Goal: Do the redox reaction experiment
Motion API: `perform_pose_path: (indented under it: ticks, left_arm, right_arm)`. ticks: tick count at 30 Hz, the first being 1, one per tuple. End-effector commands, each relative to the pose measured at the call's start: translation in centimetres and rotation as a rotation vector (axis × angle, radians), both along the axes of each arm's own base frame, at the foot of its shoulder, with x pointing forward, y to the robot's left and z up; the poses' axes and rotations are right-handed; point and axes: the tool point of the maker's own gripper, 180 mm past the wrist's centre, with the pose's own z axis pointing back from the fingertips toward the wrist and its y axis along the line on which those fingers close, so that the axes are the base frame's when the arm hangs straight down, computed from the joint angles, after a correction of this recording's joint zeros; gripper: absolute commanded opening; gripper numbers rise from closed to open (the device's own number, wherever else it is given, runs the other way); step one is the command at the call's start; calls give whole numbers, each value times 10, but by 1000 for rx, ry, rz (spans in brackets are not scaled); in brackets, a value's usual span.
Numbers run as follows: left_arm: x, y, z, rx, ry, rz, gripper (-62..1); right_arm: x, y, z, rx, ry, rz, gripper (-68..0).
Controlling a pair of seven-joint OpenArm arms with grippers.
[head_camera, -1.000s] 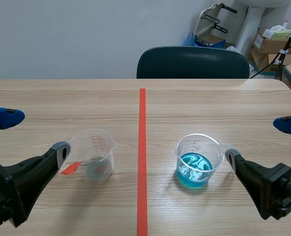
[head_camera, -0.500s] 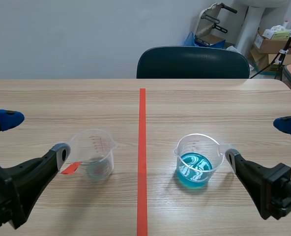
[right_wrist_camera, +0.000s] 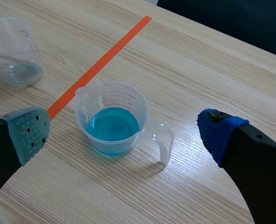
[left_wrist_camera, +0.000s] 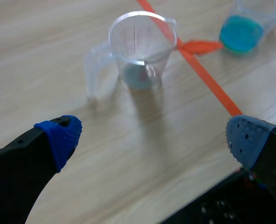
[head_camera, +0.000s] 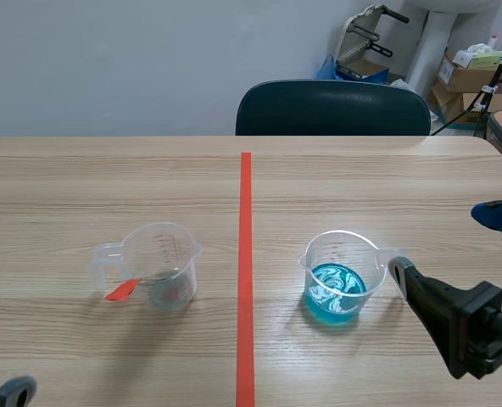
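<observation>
A clear measuring cup [head_camera: 156, 264] with a little pale liquid at its bottom stands left of the tape line, its handle pointing left. A stick with an orange-red end leans out of that cup. A second clear cup [head_camera: 340, 273], holding blue liquid, stands right of the line. My left gripper [left_wrist_camera: 152, 135] is open, well short of the clear cup [left_wrist_camera: 139, 49]; in the scene view only one fingertip [head_camera: 9, 392] shows at the near edge. My right gripper [right_wrist_camera: 121, 134] is open, its fingers to the right of the blue-liquid cup [right_wrist_camera: 112, 122] and not touching it.
A dark chair [head_camera: 331, 106] stands behind the table's far edge. Cardboard boxes [head_camera: 471, 75] and a stand sit in the back right corner. The orange-red tape line [head_camera: 245, 280] runs down the middle of the wooden table [head_camera: 107, 178].
My left gripper has pulled back from beside the clear cup's handle toward the near edge and has almost left the scene view. The right arm and both cups have stayed put.
</observation>
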Motion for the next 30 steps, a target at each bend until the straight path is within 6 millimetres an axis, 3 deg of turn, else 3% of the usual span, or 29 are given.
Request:
perform_pose_path:
  ticks: [1, 11, 24, 30]
  left_arm:
    - [-2, -4, 8, -30, -19, 8, 14]
    - [-26, 12, 16, -48, -17, 109, 14]
    - [-9, 5, 45, -43, -109, 84, 14]
    - [-6, -2, 52, -50, -124, 70, 14]
  right_arm:
    - [3, 2, 6, 12, -23, 7, 4]
    - [3, 5, 14, 36, -60, 22, 4]
    - [6, 21, 30, 23, -144, 136, 4]
    - [5, 40, 34, 16, -159, 254, 4]
